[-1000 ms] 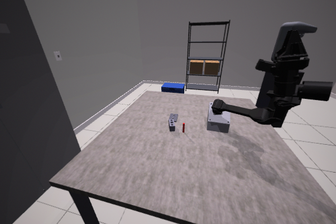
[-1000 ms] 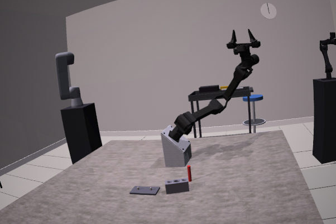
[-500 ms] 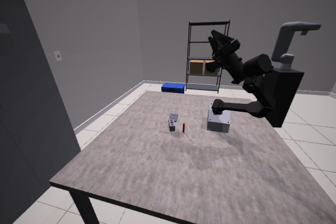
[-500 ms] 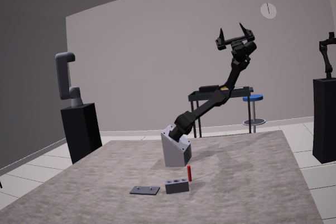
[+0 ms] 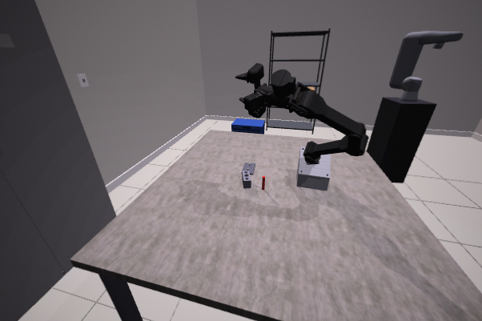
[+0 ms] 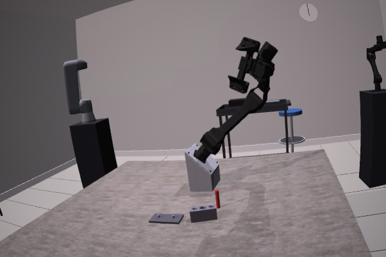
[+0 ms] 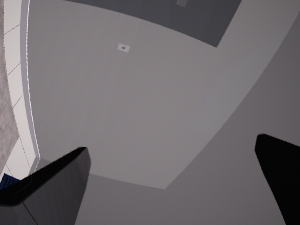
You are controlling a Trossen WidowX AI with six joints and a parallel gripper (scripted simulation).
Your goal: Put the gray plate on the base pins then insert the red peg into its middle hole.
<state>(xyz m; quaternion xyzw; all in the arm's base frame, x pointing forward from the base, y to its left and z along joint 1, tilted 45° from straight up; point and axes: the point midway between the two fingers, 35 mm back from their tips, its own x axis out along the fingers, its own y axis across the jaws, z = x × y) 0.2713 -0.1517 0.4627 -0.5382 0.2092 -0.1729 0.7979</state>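
The gray plate (image 5: 247, 182) (image 6: 203, 215), a block with a row of three holes, stands on the table with its holes facing up. The flat dark base (image 5: 251, 167) (image 6: 165, 219) lies beside it, with two short pins pointing up and nothing on them. In the exterior view a small gap shows between base and plate. The red peg (image 5: 263, 182) (image 6: 217, 198) stands upright on the table near the plate's other end. My gripper (image 5: 238, 88) (image 6: 241, 64) (image 7: 175, 151) is open and empty, high above the table. The wrist view shows walls, ceiling, floor and a table edge past the fingers.
The arm's gray mounting block (image 5: 312, 182) (image 6: 200, 175) stands on the table (image 5: 224, 239) (image 6: 96, 223), beyond the peg in the exterior view. A shelf rack (image 5: 300, 34), a blue box (image 5: 248, 126) and other robots on dark pedestals stand off the table.
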